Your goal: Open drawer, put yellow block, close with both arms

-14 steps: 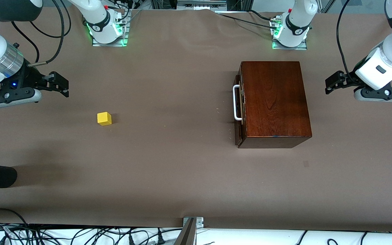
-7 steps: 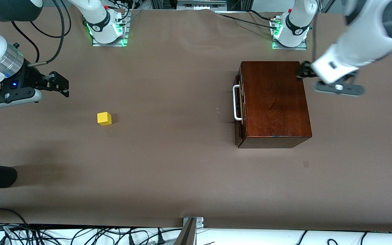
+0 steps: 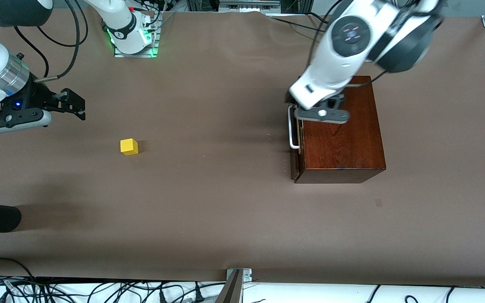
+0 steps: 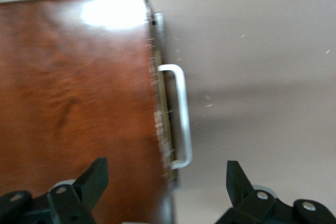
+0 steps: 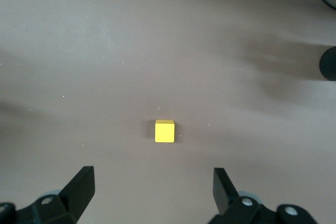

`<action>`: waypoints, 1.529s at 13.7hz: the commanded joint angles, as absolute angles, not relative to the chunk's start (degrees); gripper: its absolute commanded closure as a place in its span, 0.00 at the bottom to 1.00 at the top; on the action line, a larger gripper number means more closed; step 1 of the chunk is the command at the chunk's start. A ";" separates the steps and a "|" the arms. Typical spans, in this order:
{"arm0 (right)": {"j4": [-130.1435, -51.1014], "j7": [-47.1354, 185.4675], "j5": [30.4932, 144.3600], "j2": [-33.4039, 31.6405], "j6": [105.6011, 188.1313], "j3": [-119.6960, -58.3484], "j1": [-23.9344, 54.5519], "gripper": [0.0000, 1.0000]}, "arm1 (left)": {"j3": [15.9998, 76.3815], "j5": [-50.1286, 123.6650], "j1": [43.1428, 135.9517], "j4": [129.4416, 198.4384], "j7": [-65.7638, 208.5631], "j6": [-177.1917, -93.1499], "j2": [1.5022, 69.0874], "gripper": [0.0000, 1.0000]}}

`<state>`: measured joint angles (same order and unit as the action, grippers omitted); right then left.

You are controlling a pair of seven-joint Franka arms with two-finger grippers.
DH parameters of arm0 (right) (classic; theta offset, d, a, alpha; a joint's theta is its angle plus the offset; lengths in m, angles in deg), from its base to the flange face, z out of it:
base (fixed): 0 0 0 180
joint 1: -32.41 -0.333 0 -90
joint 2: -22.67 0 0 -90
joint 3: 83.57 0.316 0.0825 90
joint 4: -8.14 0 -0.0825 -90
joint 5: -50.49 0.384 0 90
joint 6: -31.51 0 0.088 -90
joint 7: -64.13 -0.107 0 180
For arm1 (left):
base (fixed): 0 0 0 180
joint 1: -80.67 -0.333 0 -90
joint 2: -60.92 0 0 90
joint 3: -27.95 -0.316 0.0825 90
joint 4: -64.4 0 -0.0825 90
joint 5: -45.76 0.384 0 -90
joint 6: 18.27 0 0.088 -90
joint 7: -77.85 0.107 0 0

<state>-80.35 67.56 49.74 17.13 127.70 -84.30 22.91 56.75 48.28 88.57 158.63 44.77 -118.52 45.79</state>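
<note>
Swung in from the desk's edge, the left claw [image 4: 164, 182] is now held wide over the glossy mahogany box [image 3: 341, 139] at the shut drawer's white U-shaped handle [image 3: 293, 127]. That rigid bar is judged the sure hold. Well apart from the box, toward the right arm's end, the small light yellow cube [image 3: 129, 147] is left on the desk [image 3: 225, 210], the waiting right claw [image 5: 152, 190] spread wide above it.

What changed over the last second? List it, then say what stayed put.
The left gripper swung in from the left arm's end of the table, across the wooden box, and now hangs open over the drawer handle, holding nothing. The right gripper, yellow block and shut drawer stayed put.
</note>
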 commanded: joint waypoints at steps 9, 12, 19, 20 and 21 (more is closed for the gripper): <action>-79.49 68.62 49.44 16.87 127.22 -84.19 23.09 0.00 | 57.31 63.68 96.49 161.70 31.63 -123.73 36.22 0.00; -79.49 68.62 49.35 16.87 127.22 -84.19 23.09 0.00 | 57.31 66.40 97.37 162.84 27.86 -123.92 34.64 0.00; -79.49 68.62 49.44 16.96 127.31 -84.10 23.09 0.00 | 57.31 70.54 99.04 164.42 21.34 -128.13 31.30 0.00; -79.49 68.62 49.44 16.87 127.31 -84.10 23.09 0.00 | 57.31 70.89 99.04 164.42 20.99 -128.22 30.95 0.00; -79.49 68.62 49.44 16.87 127.31 -84.10 23.09 0.00 | 57.31 70.90 99.13 164.42 20.90 -128.22 30.51 0.00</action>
<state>-80.35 67.65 49.74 17.12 127.71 -84.31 22.91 57.14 68.95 98.98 164.33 22.30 -127.42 31.13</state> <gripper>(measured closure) 0.000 0.000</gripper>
